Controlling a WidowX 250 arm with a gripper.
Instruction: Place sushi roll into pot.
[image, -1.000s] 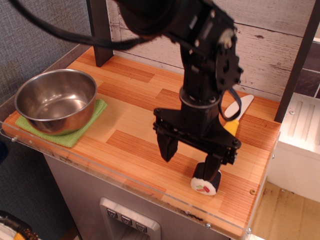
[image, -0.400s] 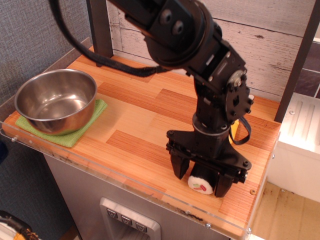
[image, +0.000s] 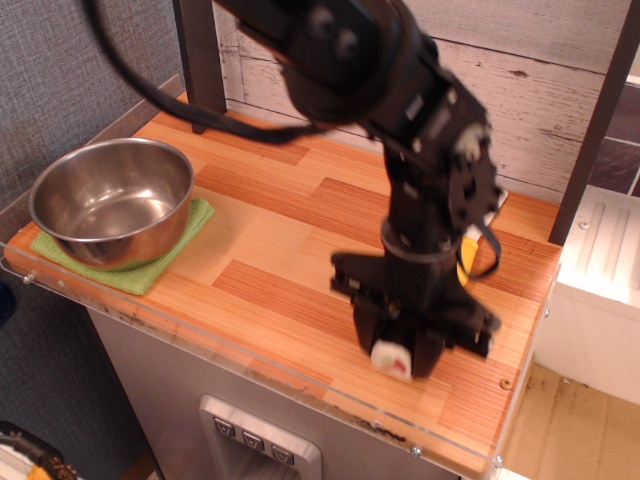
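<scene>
The sushi roll (image: 391, 359) sits near the table's front right edge, its white end with red and green spots facing the camera. My black gripper (image: 394, 345) is down over it, its fingers closed against the roll's two sides; the image is blurred there. The pot (image: 111, 201), a shiny steel bowl, stands empty at the far left on a green cloth (image: 170, 254), well away from the gripper.
A yellow-handled toy knife (image: 469, 243) lies behind the arm, mostly hidden. A dark post (image: 200, 60) stands at the back left. The table's clear plastic front rim (image: 300, 380) runs just below the roll. Wooden wall behind.
The gripper came down and to the right over the roll, then its fingers closed in on it. The roll shifted slightly left between them.
</scene>
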